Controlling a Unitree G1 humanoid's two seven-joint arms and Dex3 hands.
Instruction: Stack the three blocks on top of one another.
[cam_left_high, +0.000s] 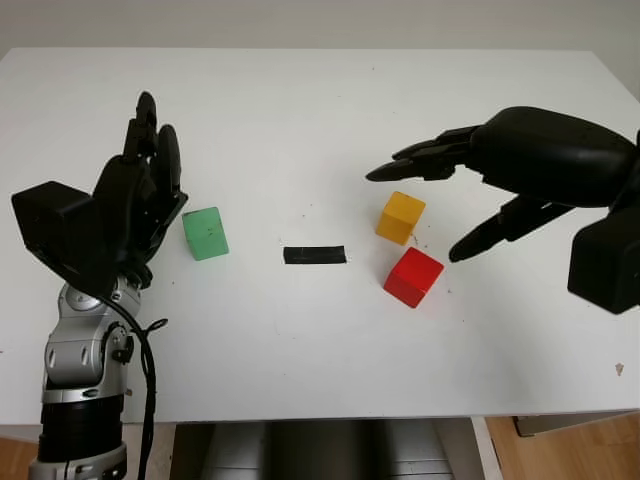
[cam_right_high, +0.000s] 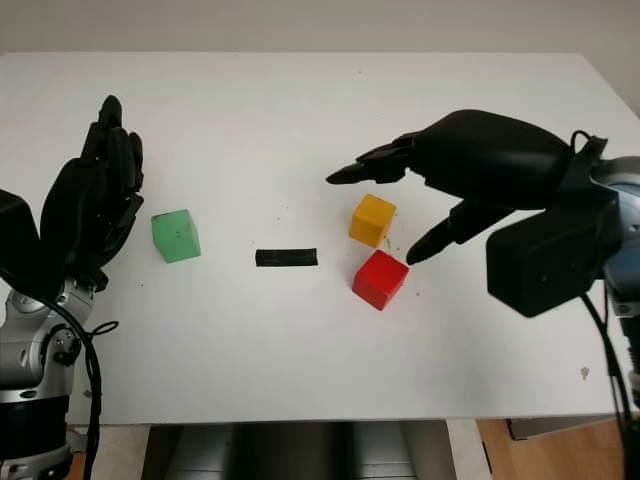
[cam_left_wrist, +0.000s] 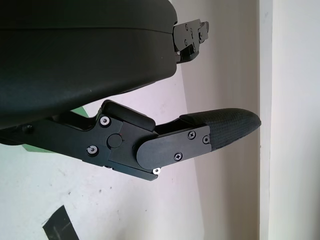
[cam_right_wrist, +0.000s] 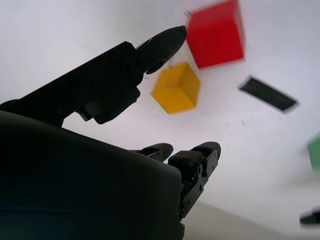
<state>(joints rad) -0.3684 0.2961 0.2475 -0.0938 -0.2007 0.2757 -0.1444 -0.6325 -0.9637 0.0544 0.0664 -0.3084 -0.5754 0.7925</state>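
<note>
Three blocks on white table (cam_left_high: 300, 380), none stacked: green block (cam_left_high: 205, 233) left of centre, yellow block (cam_left_high: 400, 217) and red block (cam_left_high: 413, 276) right of centre, near each other, apart. Black tape strip (cam_left_high: 315, 254) mid-frame between green and red. Right hand (cam_left_high: 440, 200) wide, empty, above yellow block. Left hand (cam_left_high: 140, 190) open, upright, just left of green block. Wood floor at bottom corners.

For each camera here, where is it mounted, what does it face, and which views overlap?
Eye views: head, looking down at the table; left arm enters below, right arm from the right, left hand beside the green block.
Left wrist: beside that open hand, facing table and black tape.
Right wrist: behind the open right hand, facing the yellow block and red block, shared with the eyes.
</note>
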